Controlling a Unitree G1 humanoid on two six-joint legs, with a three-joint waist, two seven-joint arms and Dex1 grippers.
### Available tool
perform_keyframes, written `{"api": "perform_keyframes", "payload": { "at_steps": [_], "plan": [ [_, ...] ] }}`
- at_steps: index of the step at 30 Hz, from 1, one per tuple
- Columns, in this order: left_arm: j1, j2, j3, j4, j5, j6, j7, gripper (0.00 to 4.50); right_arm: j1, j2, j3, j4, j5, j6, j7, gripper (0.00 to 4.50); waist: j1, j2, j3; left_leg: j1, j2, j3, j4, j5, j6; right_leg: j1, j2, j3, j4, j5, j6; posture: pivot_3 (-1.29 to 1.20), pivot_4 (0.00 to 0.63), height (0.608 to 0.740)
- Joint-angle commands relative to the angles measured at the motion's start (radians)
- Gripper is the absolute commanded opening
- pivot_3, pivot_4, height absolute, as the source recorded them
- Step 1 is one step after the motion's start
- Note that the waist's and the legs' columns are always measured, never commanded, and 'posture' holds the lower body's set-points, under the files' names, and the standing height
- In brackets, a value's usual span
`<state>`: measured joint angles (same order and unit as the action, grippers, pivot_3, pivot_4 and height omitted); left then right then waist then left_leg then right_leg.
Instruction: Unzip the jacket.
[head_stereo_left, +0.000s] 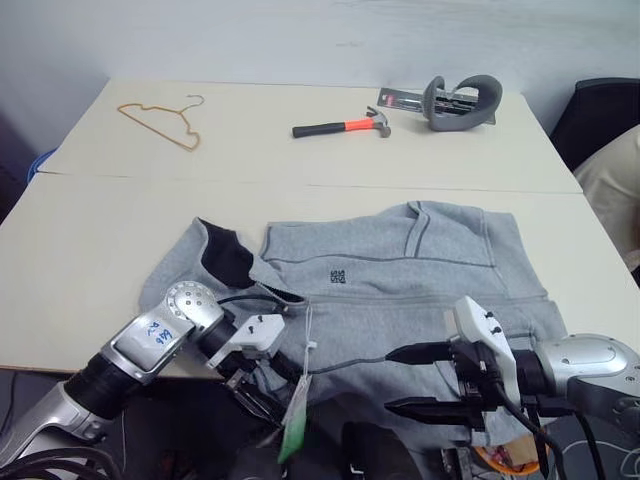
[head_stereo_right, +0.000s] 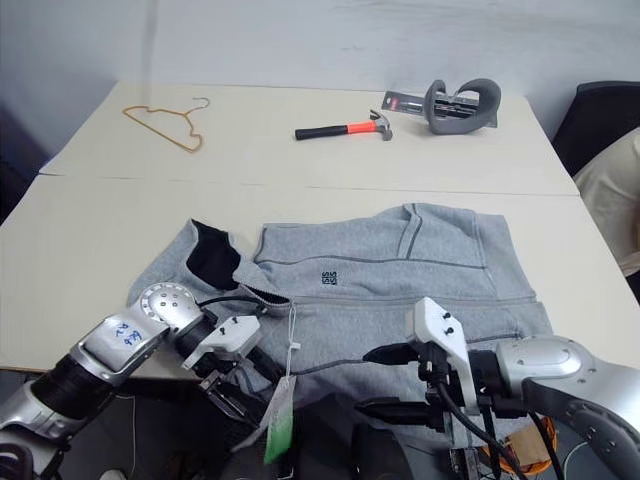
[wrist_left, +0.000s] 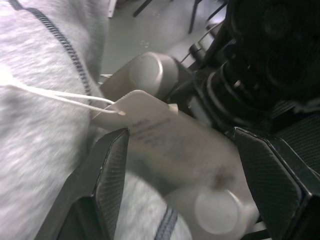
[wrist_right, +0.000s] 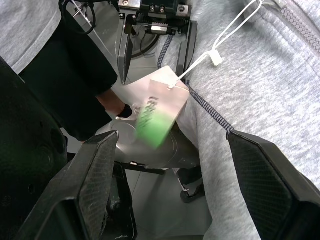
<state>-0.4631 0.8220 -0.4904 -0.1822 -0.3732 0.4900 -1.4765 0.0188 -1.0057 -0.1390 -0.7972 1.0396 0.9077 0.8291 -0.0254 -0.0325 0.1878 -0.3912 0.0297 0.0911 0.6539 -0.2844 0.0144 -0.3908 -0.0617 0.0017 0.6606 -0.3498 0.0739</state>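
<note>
**Grey jacket on table edge, both claws released**

Black-fingered left gripper hung at the near table edge, jaws apart, nothing held, beside the hang tag dangling on its string. Right gripper was spread wide, empty, over the jacket's near hem. Jacket lay flat on the cream table, near edge drooping off. Farther back lay a hammer, a wire hanger and a grey headset.

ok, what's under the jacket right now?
The jacket lies on the pale table, its near edge draping past the table's front with the hang tag dangling. Whatever sits beneath the fabric is covered.
</note>
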Motion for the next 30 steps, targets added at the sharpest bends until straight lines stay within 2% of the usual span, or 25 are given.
{"api": "perform_keyframes", "payload": {
  "at_steps": [1, 5, 10, 11, 16, 17, 19, 21, 24, 26, 29, 30],
  "plan": [
    [-0.018, -0.037, -0.024, -0.014, 0.070, 0.033, 0.067, 2.92, 0.003, -0.009, -0.036, -0.032, 0.011, -0.020, -0.001, 3.61, 0.000, 0.000, 0.000, 0.000, 0.000, 0.000, 0.000, 0.000, 0.000, 0.000, 0.000, 0.000, 0.000, 0.000, 0.000, 0.00, 0.150, 0.740],
    [-0.022, -0.073, -0.031, -0.001, 0.127, 0.041, 0.112, 1.55, 0.001, -0.004, -0.039, -0.030, 0.021, -0.023, -0.011, 3.61, 0.001, 0.000, 0.000, 0.000, 0.000, 0.000, 0.000, 0.000, 0.000, 0.000, 0.000, 0.000, 0.000, 0.000, 0.000, 0.00, 0.150, 0.740],
    [-0.020, -0.084, -0.033, -0.025, 0.137, 0.057, 0.111, 0.09, 0.005, -0.002, -0.037, -0.027, 0.018, -0.030, -0.016, 3.61, 0.001, 0.000, 0.000, 0.000, 0.000, 0.000, 0.000, 0.000, 0.000, 0.001, 0.000, 0.000, 0.000, 0.000, 0.000, 0.00, 0.150, 0.740],
    [-0.010, -0.075, -0.025, -0.032, 0.140, 0.015, 0.099, 0.04, 0.008, -0.004, -0.039, -0.028, 0.016, -0.032, -0.014, 3.61, 0.001, 0.000, 0.000, 0.000, 0.000, 0.000, 0.000, 0.000, 0.000, 0.001, 0.000, 0.000, 0.000, 0.000, 0.000, 0.00, 0.150, 0.740],
    [0.008, -0.035, 0.038, -0.037, 0.124, -0.105, 0.057, 0.04, 0.033, -0.018, -0.071, -0.035, 0.005, -0.042, 0.004, 3.61, 0.000, 0.000, 0.000, 0.000, 0.000, 0.000, 0.000, 0.000, 0.000, 0.001, 0.000, 0.000, 0.000, 0.000, 0.000, 0.00, 0.150, 0.740],
    [-0.005, -0.022, 0.074, -0.029, 0.092, -0.121, 0.026, 0.22, 0.042, -0.015, -0.081, -0.034, 0.003, -0.040, -0.007, 3.61, 0.000, 0.000, 0.000, 0.000, 0.000, 0.000, 0.000, 0.000, 0.000, 0.000, 0.000, 0.000, 0.000, 0.000, 0.000, 0.00, 0.150, 0.740],
    [-0.033, 0.002, 0.126, -0.012, 0.043, -0.135, -0.031, 0.55, 0.040, 0.005, -0.080, -0.024, -0.001, -0.036, -0.051, 3.96, -0.002, 0.000, 0.000, 0.000, 0.000, 0.000, 0.000, 0.000, 0.000, 0.000, 0.000, 0.000, 0.000, 0.000, 0.000, 0.00, 0.150, 0.740],
    [-0.064, 0.021, 0.167, 0.008, 0.005, -0.142, -0.083, 1.12, 0.019, 0.040, -0.052, -0.006, 0.017, -0.018, -0.111, 4.45, -0.001, 0.000, 0.000, 0.000, 0.000, 0.000, 0.000, 0.000, 0.000, 0.000, 0.000, 0.000, 0.000, 0.000, 0.000, 0.00, 0.150, 0.740],
    [-0.109, 0.053, 0.207, 0.019, -0.035, -0.119, -0.120, 1.94, -0.012, 0.090, 0.025, -0.006, 0.040, 0.004, -0.144, 4.50, -0.002, 0.000, 0.000, 0.000, 0.000, 0.000, 0.000, 0.000, -0.001, 0.000, 0.000, 0.000, 0.000, 0.000, 0.000, 0.00, 0.150, 0.740],
    [-0.127, 0.081, 0.214, 0.015, -0.048, -0.126, -0.132, 2.61, -0.047, 0.140, 0.130, 0.000, 0.014, 0.023, -0.161, 4.50, -0.004, 0.000, 0.000, 0.000, 0.000, 0.000, -0.001, 0.000, -0.001, 0.000, 0.000, 0.000, -0.001, 0.000, 0.000, 0.00, 0.150, 0.740],
    [-0.138, 0.096, 0.217, 0.003, -0.057, -0.129, -0.122, 2.61, -0.071, 0.185, 0.238, 0.014, -0.018, 0.040, -0.159, 4.50, -0.003, 0.000, 0.000, 0.000, 0.000, 0.000, -0.002, 0.000, -0.001, -0.001, 0.000, 0.000, -0.001, 0.000, 0.000, 0.00, 0.150, 0.740],
    [-0.140, 0.100, 0.215, -0.004, -0.063, -0.119, -0.115, 2.64, -0.074, 0.189, 0.276, 0.017, -0.042, 0.037, -0.142, 4.32, -0.003, 0.000, 0.000, 0.000, 0.000, 0.000, -0.001, 0.000, -0.001, -0.001, 0.000, 0.000, -0.001, 0.000, 0.000, 0.00, 0.150, 0.740]
  ]
}}
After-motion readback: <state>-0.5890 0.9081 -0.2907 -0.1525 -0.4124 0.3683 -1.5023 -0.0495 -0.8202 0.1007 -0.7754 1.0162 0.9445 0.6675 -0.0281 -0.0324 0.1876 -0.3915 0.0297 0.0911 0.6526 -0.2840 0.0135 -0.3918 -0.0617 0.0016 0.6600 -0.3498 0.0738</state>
